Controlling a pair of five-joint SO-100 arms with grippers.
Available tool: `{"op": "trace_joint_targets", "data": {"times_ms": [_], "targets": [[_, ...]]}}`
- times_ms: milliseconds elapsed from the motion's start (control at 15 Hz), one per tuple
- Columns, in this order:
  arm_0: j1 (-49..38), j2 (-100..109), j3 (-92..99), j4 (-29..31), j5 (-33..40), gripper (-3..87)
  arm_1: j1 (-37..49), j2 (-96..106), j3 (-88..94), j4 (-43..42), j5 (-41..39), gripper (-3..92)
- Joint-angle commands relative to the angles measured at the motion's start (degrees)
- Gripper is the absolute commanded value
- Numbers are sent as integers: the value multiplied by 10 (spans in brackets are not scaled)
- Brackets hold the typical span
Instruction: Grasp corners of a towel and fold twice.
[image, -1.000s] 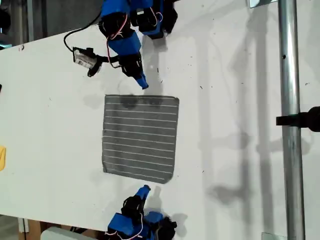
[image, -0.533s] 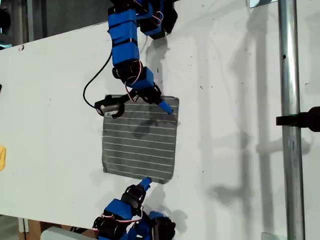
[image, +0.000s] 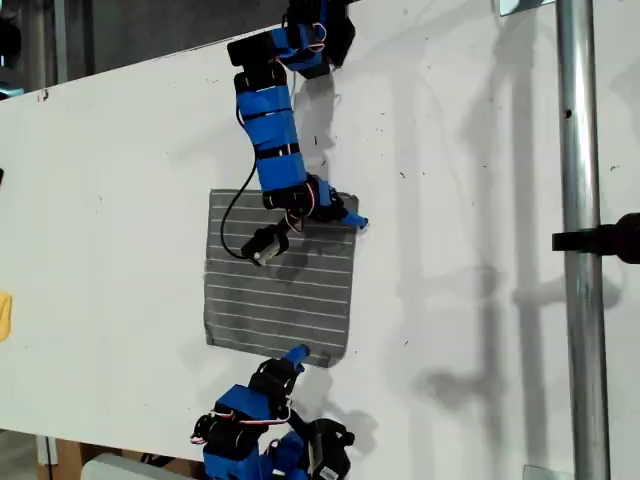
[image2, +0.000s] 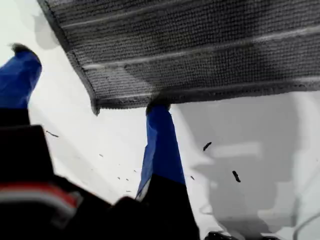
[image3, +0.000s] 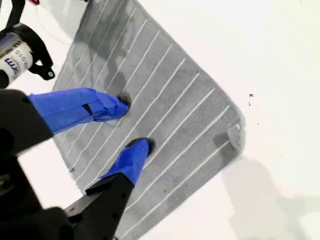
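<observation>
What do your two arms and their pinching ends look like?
My first arm and second arm are chains of blue plastic segments and black motors, with red and white wires. My first tool and my second tool each have two tapered blue fingers with dark tips.

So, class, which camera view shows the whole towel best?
The exterior view: the towel lies flat with most of its outline visible, an arm overlapping one side. The first wrist view shows only one edge and corner; the second wrist view a larger part behind fingers.

The upper arm (image: 280, 150) hides part of the towel's (image: 280, 290) top edge.
</observation>
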Motion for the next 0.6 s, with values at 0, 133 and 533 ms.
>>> {"op": "trace_joint_targets", "data": {"times_ms": [0,133,533], "targets": [[-18,11,-7,-8,-8,117,22,-18,-53,-9,-7,250],[-19,11,-6,-8,-14,115,33,-13,-52,-10,-3,17],[4,6,26,-57,-28,202,18,-8,-58,-19,3,-3]]}}
